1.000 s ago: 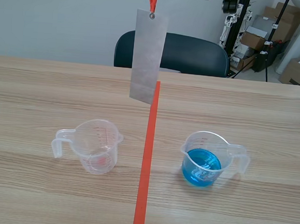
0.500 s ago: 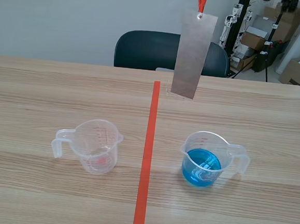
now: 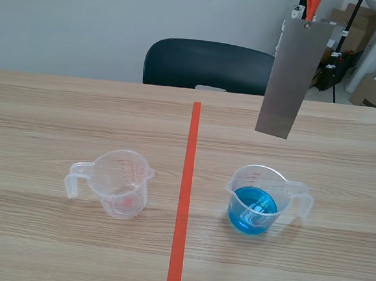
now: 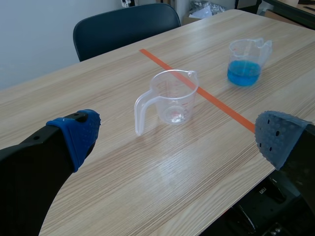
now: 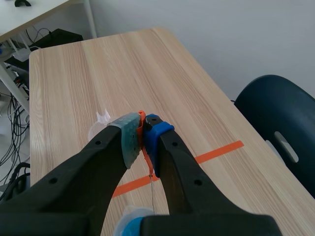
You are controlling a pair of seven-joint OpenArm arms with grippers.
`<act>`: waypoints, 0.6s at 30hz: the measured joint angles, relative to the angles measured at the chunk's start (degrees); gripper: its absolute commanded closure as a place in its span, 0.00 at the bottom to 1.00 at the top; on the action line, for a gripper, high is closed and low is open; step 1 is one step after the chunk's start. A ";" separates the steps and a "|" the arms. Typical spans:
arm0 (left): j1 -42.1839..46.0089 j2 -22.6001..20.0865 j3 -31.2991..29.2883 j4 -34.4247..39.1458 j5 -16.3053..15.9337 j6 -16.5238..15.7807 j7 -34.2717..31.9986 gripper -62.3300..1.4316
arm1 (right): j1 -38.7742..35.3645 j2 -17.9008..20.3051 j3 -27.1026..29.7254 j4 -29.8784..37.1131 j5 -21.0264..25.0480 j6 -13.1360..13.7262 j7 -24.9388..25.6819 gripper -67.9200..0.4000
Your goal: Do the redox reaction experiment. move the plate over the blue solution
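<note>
Grey metal plate hangs in the air from an orange strap threaded through a hole at its top end, slightly tilted. In the scene view it sits at about 1 o'clock from the beaker of blue solution, lower edge clear of the rim, so probably close to over the liquid but not centred yet.

The right gripper is clamped tight on the strap, pads pinching it with no gap. Holding the strap rather than the metal likely lets the plate dangle plumb for lowering, fingers kept out of the liquid.

The left gripper is spread wide with nothing in it, parked near the table edge, the empty measuring cup ahead of it. Seems idle for this step.

In the scene view the empty cup is at 9 o'clock from the blue beaker, across the tape line. A dark chair stands at 12 o'clock behind the table.

Hidden: neither arm shows in the scene view, and the strap's top is cut off. In the right wrist view the plate is edge-on under the fingers, barely a thin line, and the beaker below is mostly covered. True depth between plate and beaker can't be told.
</note>
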 measured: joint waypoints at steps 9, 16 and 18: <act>0.00 0.00 0.00 0.00 0.00 0.00 0.00 0.00 | 0.00 6.95 0.00 0.15 0.00 0.15 1.49 1.00; 0.00 0.00 0.00 0.00 0.00 0.00 0.00 0.00 | 0.00 9.31 0.00 0.24 -0.44 0.15 2.51 1.00; 0.00 0.00 0.00 0.00 0.00 0.00 0.00 0.00 | 0.00 9.38 0.00 0.24 -0.57 0.15 2.49 1.00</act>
